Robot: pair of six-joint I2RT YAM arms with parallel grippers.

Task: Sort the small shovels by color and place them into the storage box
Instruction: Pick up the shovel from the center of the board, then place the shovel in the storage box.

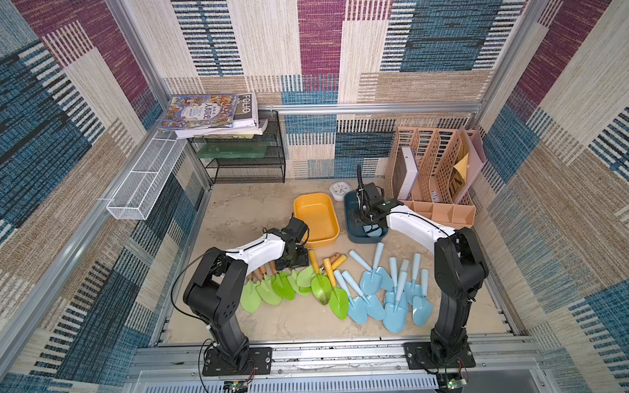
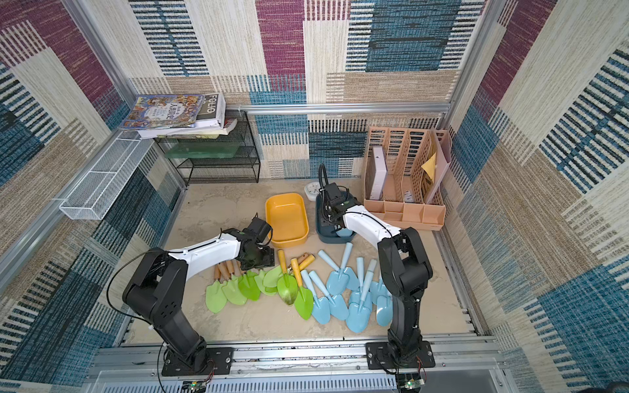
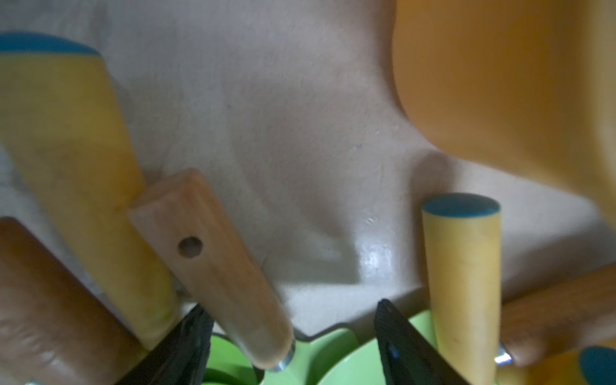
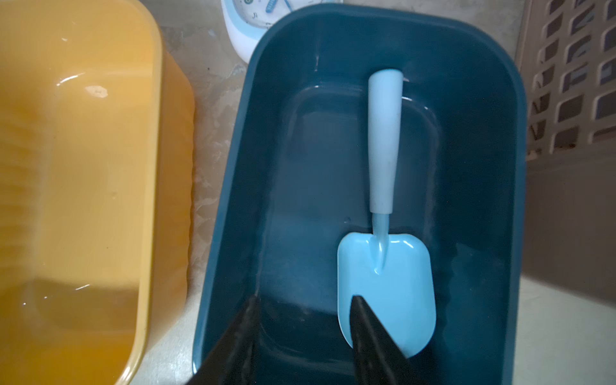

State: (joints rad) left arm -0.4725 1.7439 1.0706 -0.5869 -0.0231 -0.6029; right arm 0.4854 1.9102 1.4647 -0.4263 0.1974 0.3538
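Several small shovels lie in a row on the table in both top views: green-bladed ones (image 1: 282,285) with wooden or yellow handles, then light blue ones (image 1: 391,292). My left gripper (image 1: 292,260) hangs low over the green shovels' handles. In the left wrist view it (image 3: 291,305) is open, and a wooden handle (image 3: 213,260) lies between its jaws, close to one finger. My right gripper (image 4: 305,298) is open and empty above the dark blue storage box (image 4: 260,133). One light blue shovel (image 4: 386,276) lies flat inside that box. The yellow storage box (image 1: 315,217) beside it holds nothing.
A small white clock (image 1: 338,191) sits behind the two boxes. A pink file organizer (image 1: 435,170) stands at the back right. A black wire shelf (image 1: 245,156) with books (image 1: 204,112) stands at the back left, and a white mesh basket (image 1: 146,180) hangs on the left wall.
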